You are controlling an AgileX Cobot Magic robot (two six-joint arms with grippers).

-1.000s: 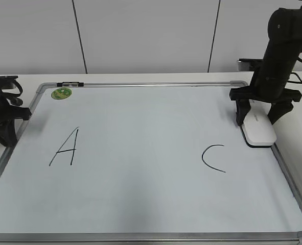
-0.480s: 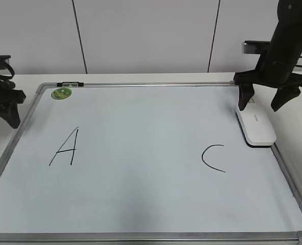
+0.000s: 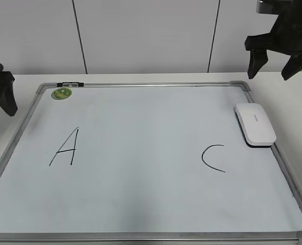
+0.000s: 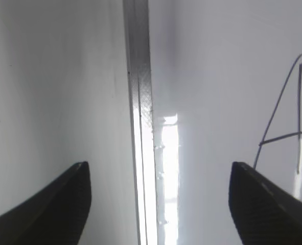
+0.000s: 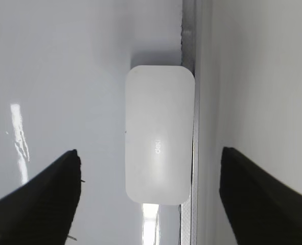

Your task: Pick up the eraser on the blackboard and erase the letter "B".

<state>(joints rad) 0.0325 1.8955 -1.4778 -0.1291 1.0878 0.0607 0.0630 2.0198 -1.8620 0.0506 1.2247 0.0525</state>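
Note:
The white eraser (image 3: 255,124) lies flat on the blackboard (image 3: 140,194), against its right frame; it also shows in the right wrist view (image 5: 160,132). No letter "B" shows: the board between the black "A" (image 3: 66,148) and the black "C" (image 3: 213,158) is bare. My right gripper (image 3: 271,71) hangs open and empty, high above the eraser and behind it; in its wrist view (image 5: 149,152) the fingers straddle the eraser from above. My left gripper (image 3: 5,99) is open and empty over the board's left frame (image 4: 140,102), with the "A" (image 4: 283,127) to its right.
A small round green magnet (image 3: 62,93) sits at the board's far left corner. A small black object (image 3: 70,83) lies on the far frame near it. The board rests on a white table (image 3: 294,102) before a white panelled wall.
My right gripper has risen from around the eraser to well above it, leaving the eraser lying on the board. My left gripper has lifted and drawn back at the left edge.

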